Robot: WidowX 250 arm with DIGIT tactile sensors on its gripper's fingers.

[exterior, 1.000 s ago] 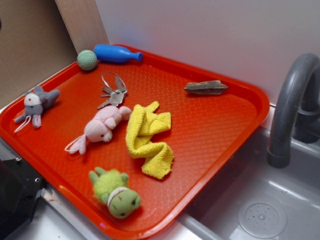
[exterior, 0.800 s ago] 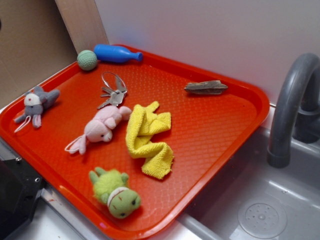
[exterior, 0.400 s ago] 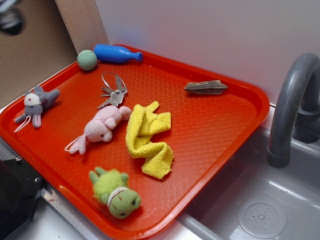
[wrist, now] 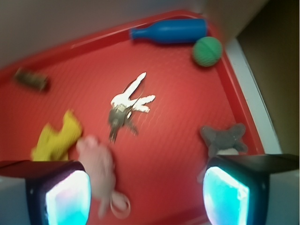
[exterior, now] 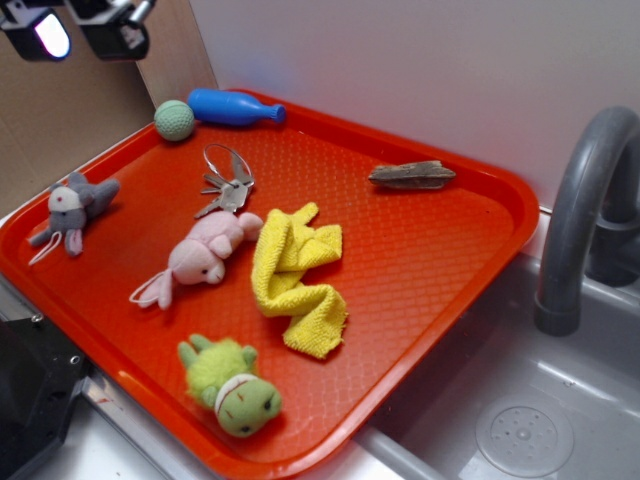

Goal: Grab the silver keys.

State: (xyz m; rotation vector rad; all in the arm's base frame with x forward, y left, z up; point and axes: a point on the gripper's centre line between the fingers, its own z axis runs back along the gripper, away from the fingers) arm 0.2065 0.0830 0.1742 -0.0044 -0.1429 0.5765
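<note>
We note the gripper has just entered at eleven o'clock, fingers spread, empty; keys untouched; descent pending.

Red tray holds silver keys, three plush toys, yellow cloth, blue bottle, green ball, wood sliver.

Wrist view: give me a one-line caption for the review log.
Open gripper hovers above the red tray, silver keys centred ahead between pink plush and grey plush.
</note>
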